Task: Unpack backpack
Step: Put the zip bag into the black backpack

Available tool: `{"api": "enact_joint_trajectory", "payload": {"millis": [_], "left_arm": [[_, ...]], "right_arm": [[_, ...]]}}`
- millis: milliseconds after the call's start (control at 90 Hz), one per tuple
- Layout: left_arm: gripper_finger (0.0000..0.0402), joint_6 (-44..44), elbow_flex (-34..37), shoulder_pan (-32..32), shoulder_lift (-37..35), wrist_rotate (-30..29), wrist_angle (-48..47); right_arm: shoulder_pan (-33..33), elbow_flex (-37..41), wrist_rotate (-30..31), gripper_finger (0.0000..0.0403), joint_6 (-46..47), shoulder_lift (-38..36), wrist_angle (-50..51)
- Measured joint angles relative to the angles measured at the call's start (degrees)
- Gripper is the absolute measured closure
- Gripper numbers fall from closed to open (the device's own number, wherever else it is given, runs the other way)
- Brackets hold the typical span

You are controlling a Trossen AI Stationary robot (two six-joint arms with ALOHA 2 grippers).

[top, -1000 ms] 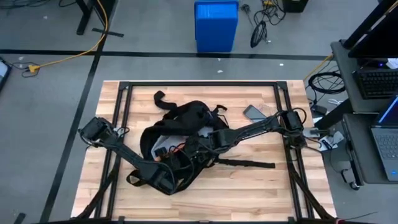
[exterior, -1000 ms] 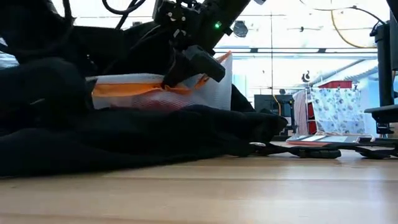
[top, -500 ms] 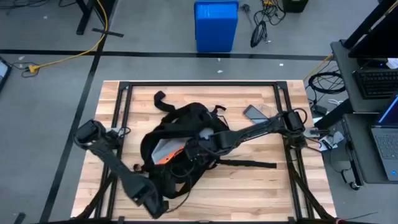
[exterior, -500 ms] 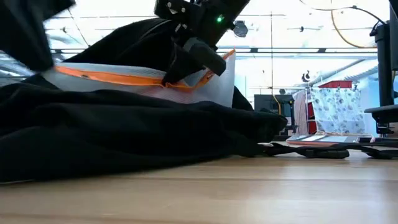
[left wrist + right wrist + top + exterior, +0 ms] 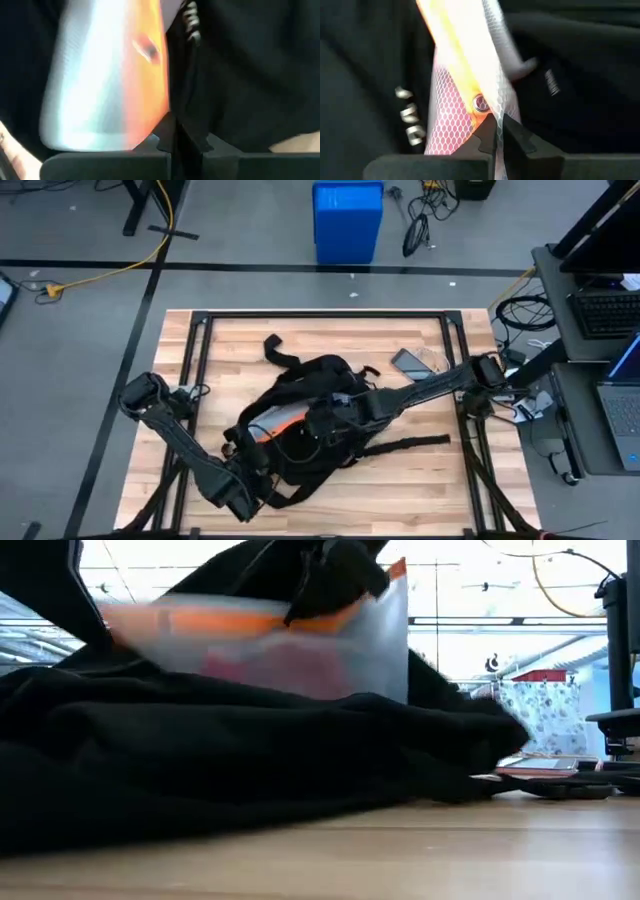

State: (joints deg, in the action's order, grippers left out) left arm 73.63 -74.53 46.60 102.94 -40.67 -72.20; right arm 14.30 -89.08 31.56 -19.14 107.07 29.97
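Table (image 5: 420, 480): phone (image 5: 409, 361) beside backpack (image 5: 310, 380).

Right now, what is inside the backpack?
A translucent mesh pouch with an orange edge sticks out of the backpack opening; something pink shows through it. The right gripper is shut on its edge, the left gripper on backpack fabric. Anything deeper is covered.

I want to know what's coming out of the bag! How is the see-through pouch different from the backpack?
The backpack is black, soft fabric; the pouch is pale see-through mesh with an orange edge. The backpack is far bigger and lies slumped on the table; the pouch is smaller and held up above it. The right gripper is shut on the pouch, the left gripper on the backpack. Both are floppy.
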Motion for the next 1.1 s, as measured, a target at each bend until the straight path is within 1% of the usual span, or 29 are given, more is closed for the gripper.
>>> {"api": "enact_joint_trajectory", "payload": {"millis": [78, 178, 311, 433, 522, 611, 700, 800, 878, 989, 1100], "left_arm": [[0.0382, -0.91, 0.95, -0.38, 0.0, -0.23, 1.99], [0.0354, -2.74, 1.79, -1.02, 0.0, -3.44, 4.6], [0.0309, -8.42, 3.45, -2.85, 0.01, -3.98, 10.94], [0.0268, -13.94, 5.14, -4.99, 0.0, -4.43, 15.3], [0.0244, -19.86, 6.62, -6.44, 0.01, -7.07, 19.28], [0.0233, -23.82, 7.73, -7.55, 0.0, -9.13, 21.29], [0.0232, -26.74, 8.81, -8.68, 0.0, -9.3, 22.78], [0.024, -30.18, 10.62, -10.64, 0.01, -8.87, 25.05], [0.0252, -33.19, 12.64, -12.61, 0.0, -5.9, 27.44], [0.028, -36.84, 16.5, -15.94, 0.02, -1.53, 33.77], [0.032, -38.62, 19.5, -18.23, 0.02, -0.64, 39.16]], "right_arm": [[-0.08, 0.0, 0.05, 0.0403, -0.35, -2.34, -0.15], [-0.73, 0.0, 0.03, 0.0403, -0.37, -4.2, 1.68], [-2.06, 0.0, -0.38, 0.0403, 0.44, -4.97, 4.22], [-2.7, 0.0, -1.12, 0.0403, 0.44, -5.15, 4.57], [-3.06, 0.0, -2.32, 0.0403, 0.55, -5.15, 5.04], [-3.1, 0.0, -3.54, 0.0403, 1.65, -5.15, 5.43], [-3.23, -0.02, -5.01, 0.0403, 2.88, -5.15, 6.28], [-3.23, -0.02, -6.02, 0.0403, 3.43, -5.15, 6.29], [-3.24, -0.02, -6.08, 0.0403, 3.5, -5.15, 6.28], [-3.25, -0.02, -6.09, 0.0403, 4.03, -5.15, 6.38], [-3.25, -0.02, -6.11, 0.0403, 4.87, -5.15, 7.06]]}}
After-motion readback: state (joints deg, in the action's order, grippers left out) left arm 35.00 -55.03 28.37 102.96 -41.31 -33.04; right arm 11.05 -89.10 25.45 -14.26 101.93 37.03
